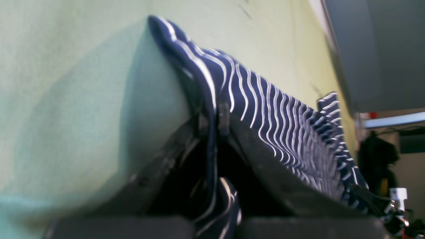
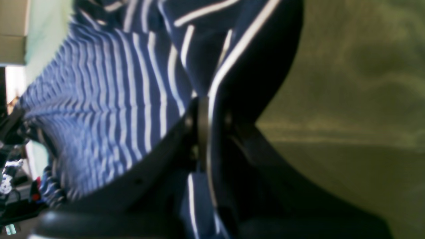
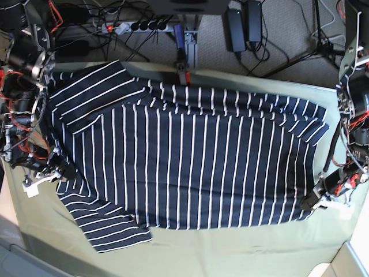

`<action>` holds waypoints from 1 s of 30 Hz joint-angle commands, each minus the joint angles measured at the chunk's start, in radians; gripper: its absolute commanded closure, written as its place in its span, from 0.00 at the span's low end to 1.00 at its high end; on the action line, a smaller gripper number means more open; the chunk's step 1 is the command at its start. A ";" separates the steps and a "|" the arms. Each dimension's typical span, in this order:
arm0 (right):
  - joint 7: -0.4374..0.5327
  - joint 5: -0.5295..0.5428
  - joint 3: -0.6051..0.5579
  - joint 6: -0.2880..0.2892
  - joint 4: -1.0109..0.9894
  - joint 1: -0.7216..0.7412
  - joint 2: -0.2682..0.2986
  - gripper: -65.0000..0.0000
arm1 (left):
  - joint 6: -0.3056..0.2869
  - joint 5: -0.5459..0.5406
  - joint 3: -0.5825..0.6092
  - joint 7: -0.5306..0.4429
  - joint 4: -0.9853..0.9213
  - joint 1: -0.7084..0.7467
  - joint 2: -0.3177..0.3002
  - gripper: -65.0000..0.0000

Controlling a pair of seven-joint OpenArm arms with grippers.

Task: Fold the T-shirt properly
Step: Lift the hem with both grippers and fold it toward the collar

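The T-shirt (image 3: pixel 190 167), dark navy with thin white stripes, lies partly folded over on the olive-green table cloth (image 3: pixel 230 248), its held edges lifted, its sleeves at the left. At the right side of the base view, my left gripper (image 3: pixel 311 203) is shut on the shirt's lower right corner. The left wrist view shows its jaws (image 1: pixel 214 116) pinching a raised fold of the T-shirt (image 1: pixel 265 109). My right gripper (image 3: pixel 62 172) is shut on the shirt's left edge between the sleeves. Up close, the right gripper (image 2: pixel 207 109) clamps a striped fold of the T-shirt (image 2: pixel 126 99).
A clamp and stand (image 3: pixel 183 69) sit at the table's far edge, touching the shirt's top. A power strip (image 3: pixel 135 26) and cables lie on the floor behind. Arm wiring crowds the left side (image 3: pixel 20 109) and the right side (image 3: pixel 351 115).
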 commanded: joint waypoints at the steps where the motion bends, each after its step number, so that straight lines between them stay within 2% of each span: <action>1: -0.003 0.037 0.003 0.057 0.035 0.027 0.030 1.00 | -0.038 -0.039 -0.001 0.000 0.014 -0.031 -0.023 1.00; 4: -0.044 0.063 0.003 0.058 0.077 0.026 0.054 1.00 | -0.038 -0.101 -0.001 0.054 0.014 -0.029 -0.040 1.00; 8: -0.121 0.162 0.003 0.058 0.119 -0.017 0.081 1.00 | -0.038 -0.219 -0.001 0.208 0.014 -0.014 -0.058 1.00; 10: -0.125 0.188 0.009 0.058 0.143 -0.060 0.086 1.00 | -0.038 -0.255 -0.001 0.242 0.020 0.006 -0.061 1.00; 14: -0.126 0.213 0.021 0.059 0.200 -0.156 0.086 1.00 | -0.038 -0.265 -0.001 0.249 0.110 0.079 -0.061 1.00; 21: -0.134 0.220 0.076 0.060 0.342 -0.300 0.095 1.00 | -0.038 -0.264 -0.001 0.251 0.417 0.281 -0.084 1.00; 27: -0.136 0.232 0.105 0.060 0.388 -0.359 0.163 1.00 | -0.038 -0.264 -0.001 0.241 0.534 0.357 -0.156 1.00; 30: -0.137 0.239 0.107 0.060 0.388 -0.372 0.194 1.00 | -0.038 -0.295 -0.001 0.265 0.548 0.360 -0.164 1.00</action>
